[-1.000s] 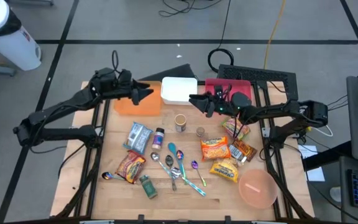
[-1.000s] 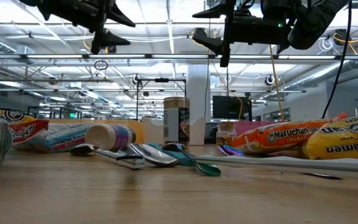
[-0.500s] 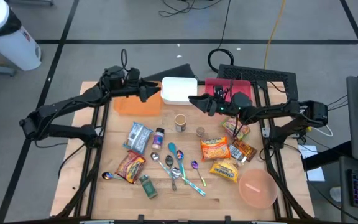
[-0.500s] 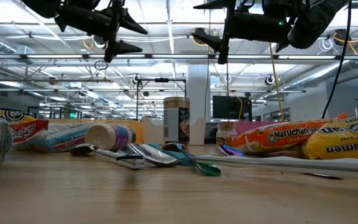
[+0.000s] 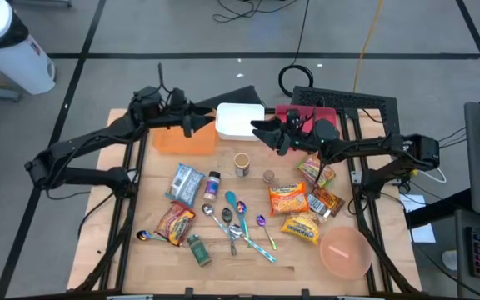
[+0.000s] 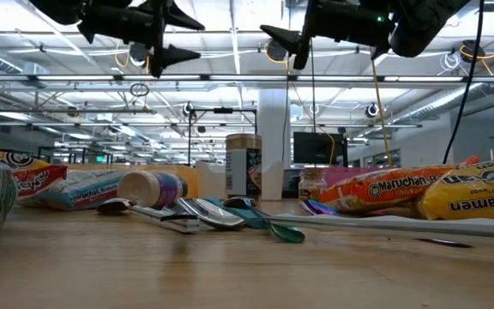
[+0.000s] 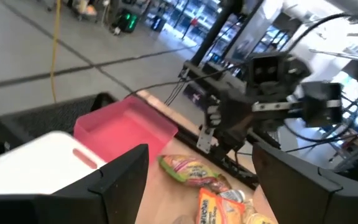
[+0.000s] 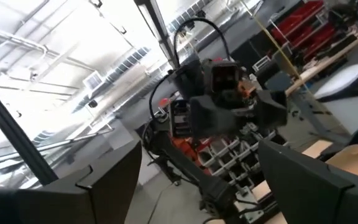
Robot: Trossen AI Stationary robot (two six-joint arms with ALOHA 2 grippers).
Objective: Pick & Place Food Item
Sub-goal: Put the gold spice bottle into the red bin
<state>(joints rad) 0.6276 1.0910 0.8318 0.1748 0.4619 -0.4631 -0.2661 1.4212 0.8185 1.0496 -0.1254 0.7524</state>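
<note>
Above the far half of the table [image 5: 140,267] both arms hang in the air, their tips pointing at each other across the white box [image 5: 240,122]. The left gripper [image 5: 195,122] sits over the orange tray [image 5: 182,142], just left of the white box; its two dark fingers [image 7: 114,186] stand well apart with nothing between them. The right gripper [image 5: 261,132] hovers just right of the box, in front of the pink tray [image 5: 302,114], and its fingers [image 8: 107,180] are likewise spread and empty. From table height both grippers show high up against the ceiling lights — clear of everything on the wood.

The food lies untouched on the near half. On the right are two ramen packets, one orange [image 5: 288,200] and one yellow [image 5: 302,228], with a brown snack bar [image 5: 327,202] beside them and another bright packet [image 5: 313,171] farther back under the right arm. On the left lie a blue-grey packet [image 5: 184,182] and a red-and-yellow packet [image 5: 174,223]. Between them stand a small jar [image 5: 242,165], a spice bottle [image 5: 212,185] on its side and what looks like a tiny cup [image 5: 268,176], though it is too small to be sure. Several spoons [image 5: 236,223] are strewn in the middle near part, a green can [image 5: 198,249] lies near the left packets, and a pink bowl [image 5: 344,252] sits at the near right corner.
</note>
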